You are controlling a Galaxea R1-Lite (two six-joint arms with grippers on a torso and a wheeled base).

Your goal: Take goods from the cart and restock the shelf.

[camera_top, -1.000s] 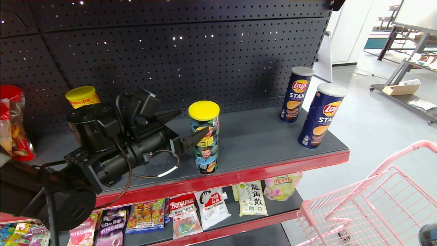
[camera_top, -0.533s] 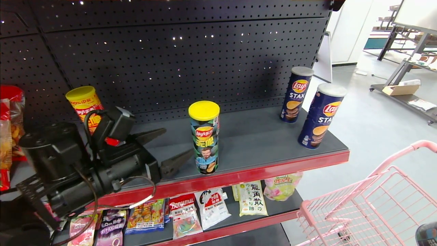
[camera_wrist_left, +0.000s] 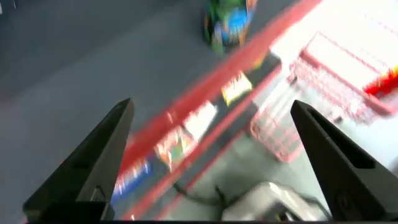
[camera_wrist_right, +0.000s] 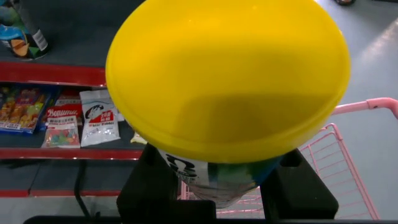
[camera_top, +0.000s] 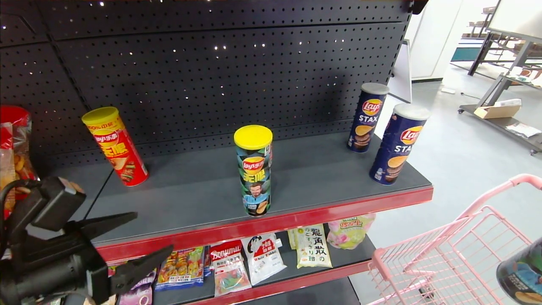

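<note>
Withdrawn from the shelf (camera_top: 322, 178), the left gripper (camera_top: 153, 231) now hangs released, jaws spread wide, just before its red edge; the green can (camera_top: 254, 169) stands upright beyond it, to its right; the right gripper (camera_wrist_right: 224, 186) is clenched on a yellow-lidded can (camera_wrist_right: 227, 74) near the pink cart (camera_top: 457, 254).

There are five chip cans: one red can (camera_top: 116, 146), one green can (camera_top: 254, 173), two blue cans (camera_top: 367, 118) (camera_top: 399, 146) and a fifth can (camera_top: 523, 275). There is one pink cart (camera_top: 491, 196).

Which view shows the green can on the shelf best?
Head view: the green can stands whole and upright on the shelf. Left wrist view has it blurred; right wrist view catches just its lower end.
</note>
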